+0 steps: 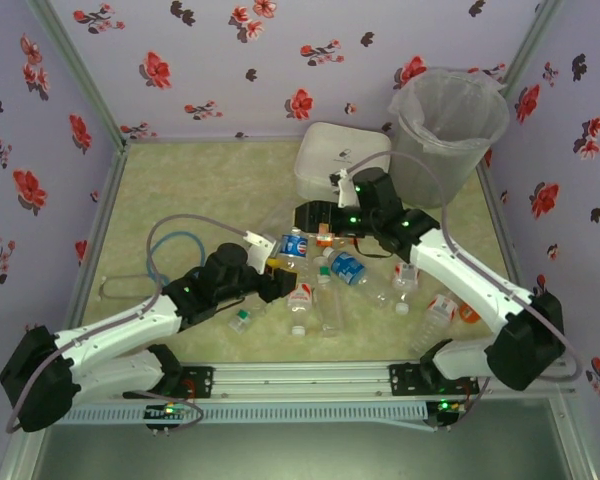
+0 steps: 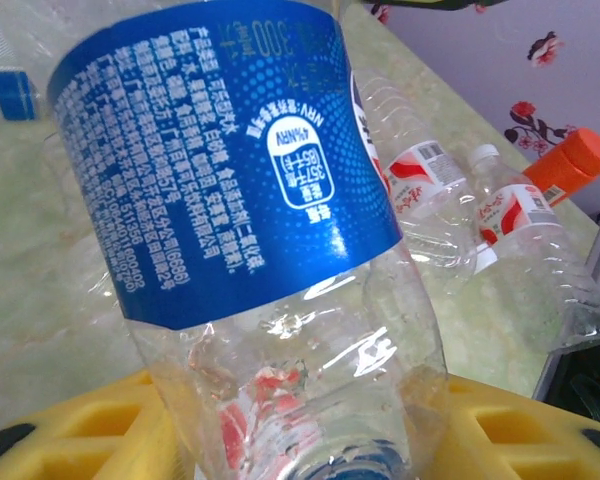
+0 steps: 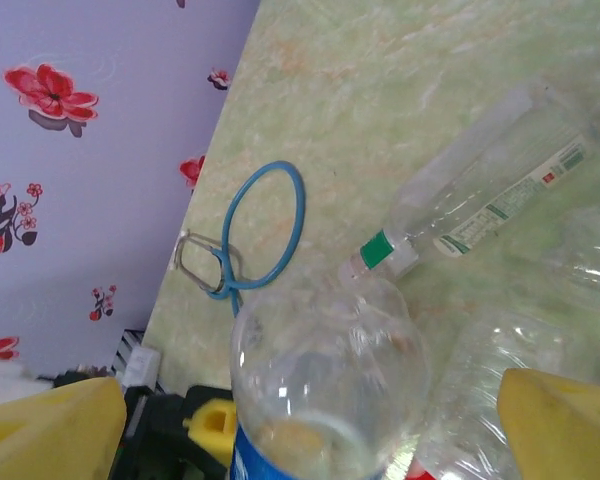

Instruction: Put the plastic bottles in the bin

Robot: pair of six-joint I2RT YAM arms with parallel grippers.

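Left gripper (image 2: pixel 300 435) jaws part-closed, clamped on clear plastic bottle with blue label (image 2: pixel 230 170), held clear of pale green bench (image 1: pixel 210 190). Right gripper (image 3: pixel 310 430) jaws wide apart, flanking bottle base, not touching. Likely handover: translucent grey round bin (image 1: pixel 448 125) stands far right, nearer right arm. Other bottles (image 1: pixel 435 312) lie on bench.

My clear plastic bottles (image 1: pixel 347 267) are jumbled on the table (image 1: pixel 200 200), mostly on their sides; the bag-lined grey bin (image 1: pixel 450 150) stands upright, back right.
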